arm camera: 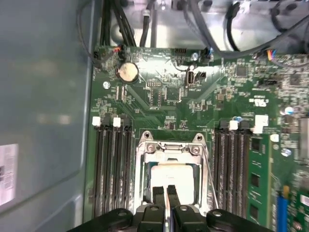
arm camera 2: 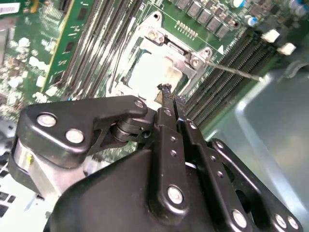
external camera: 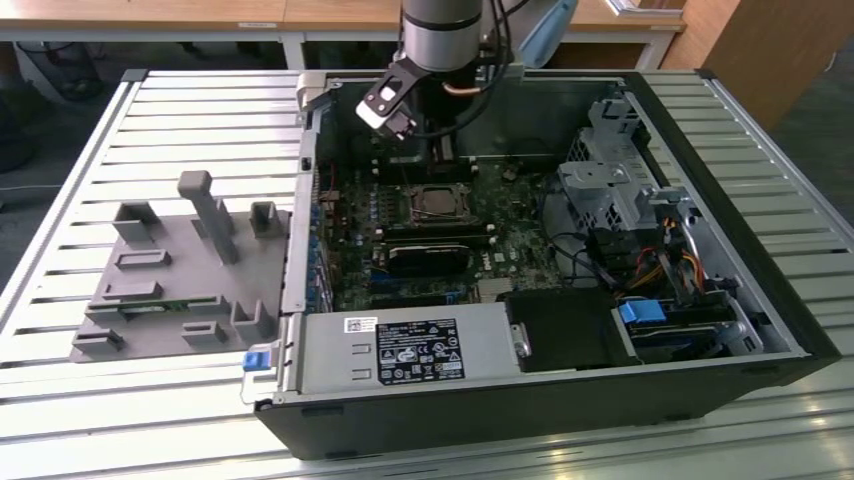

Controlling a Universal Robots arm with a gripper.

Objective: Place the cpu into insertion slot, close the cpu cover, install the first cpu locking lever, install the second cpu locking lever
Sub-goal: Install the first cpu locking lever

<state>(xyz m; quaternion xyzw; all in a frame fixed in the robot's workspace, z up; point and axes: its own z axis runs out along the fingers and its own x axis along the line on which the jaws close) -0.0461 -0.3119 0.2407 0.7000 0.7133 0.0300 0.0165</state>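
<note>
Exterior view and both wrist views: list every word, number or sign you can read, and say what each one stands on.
No text here is readable.
The black label on the power supply: too small to read.
The small sticker above it: too small.
The wall sticker on the case wall: blurred.
The strip label in the second wrist view: blurred.
The motherboard print: too small.

no legible print; white sticker [external camera: 362, 324], black label [external camera: 420, 353] on power supply [external camera: 328, 362] unreadable
</note>
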